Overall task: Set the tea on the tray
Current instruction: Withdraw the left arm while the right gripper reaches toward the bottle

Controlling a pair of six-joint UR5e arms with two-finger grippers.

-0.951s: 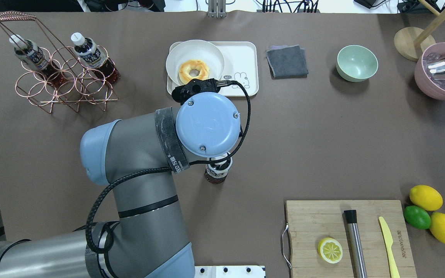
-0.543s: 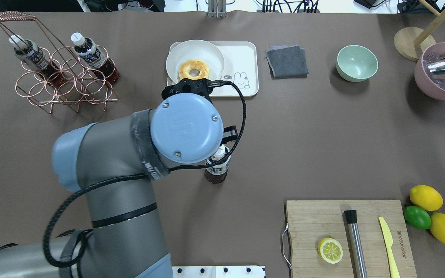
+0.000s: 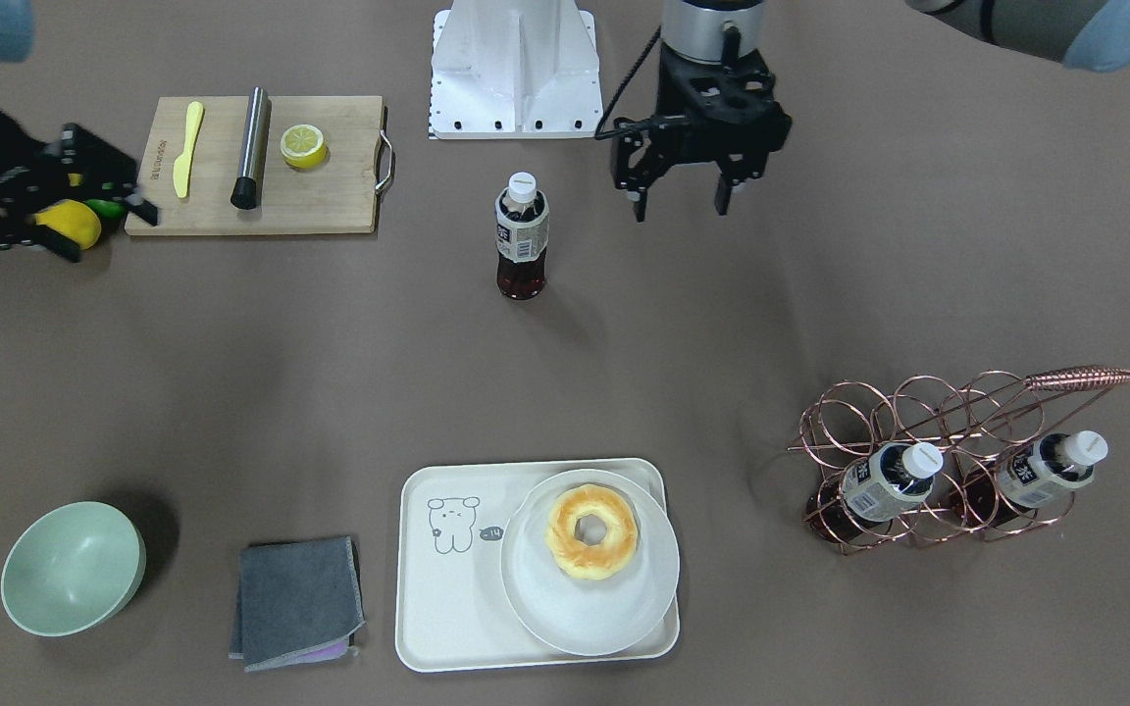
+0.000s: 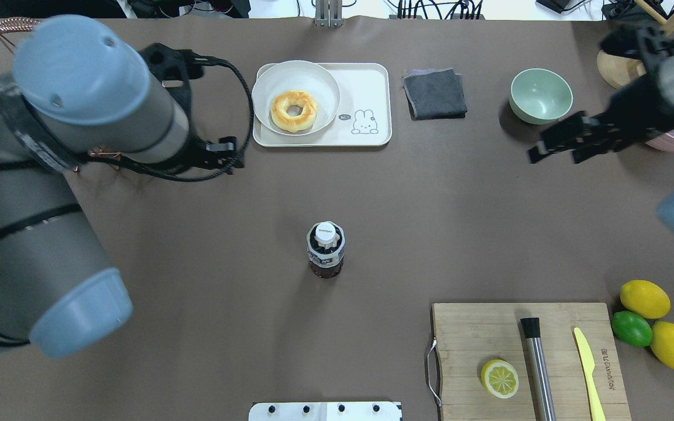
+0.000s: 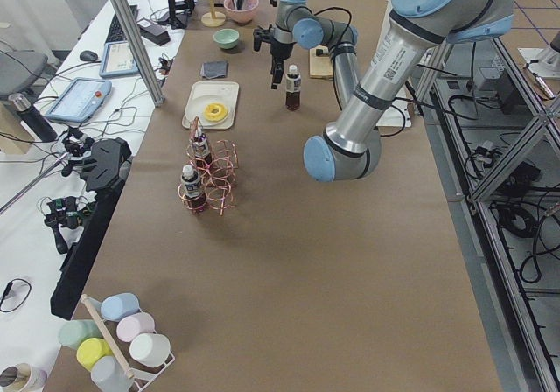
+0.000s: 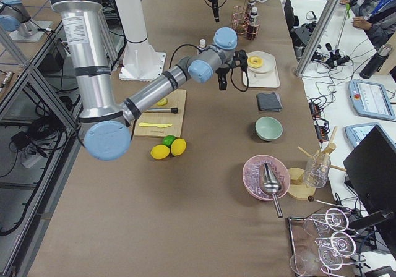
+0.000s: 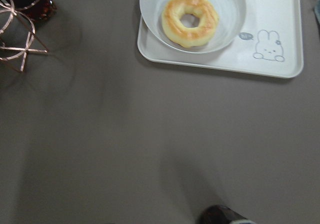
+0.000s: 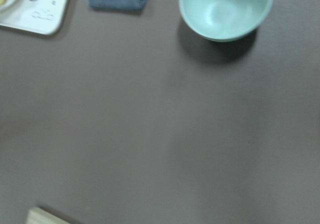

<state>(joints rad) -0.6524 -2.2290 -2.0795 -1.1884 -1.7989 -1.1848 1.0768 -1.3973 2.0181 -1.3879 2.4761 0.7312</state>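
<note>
The tea (image 4: 325, 248) is a small bottle of reddish-brown drink with a white cap. It stands upright and alone at mid-table, and also shows in the front view (image 3: 522, 235). The cream-white tray (image 4: 372, 88) lies at the far side and carries a round plate with a donut (image 4: 294, 110); its rabbit-drawing end is bare (image 3: 447, 598). My left gripper (image 3: 680, 204) is open and empty. It hangs well to the left of the bottle (image 4: 229, 156). My right gripper (image 4: 552, 156) is open and empty, high over the table's right side.
A copper wire rack (image 3: 918, 461) holds two alike bottles on the left side. A grey cloth (image 4: 434, 92) and a green bowl (image 4: 540, 95) lie beside the tray. A cutting board (image 4: 477, 333) with a lemon half, muddler and knife sits front right, with lemons (image 4: 644, 298) beside it.
My left arm has pulled away from the bottle toward the left and forward, leaving it standing in the same spot. My right arm has come into view at the right.
</note>
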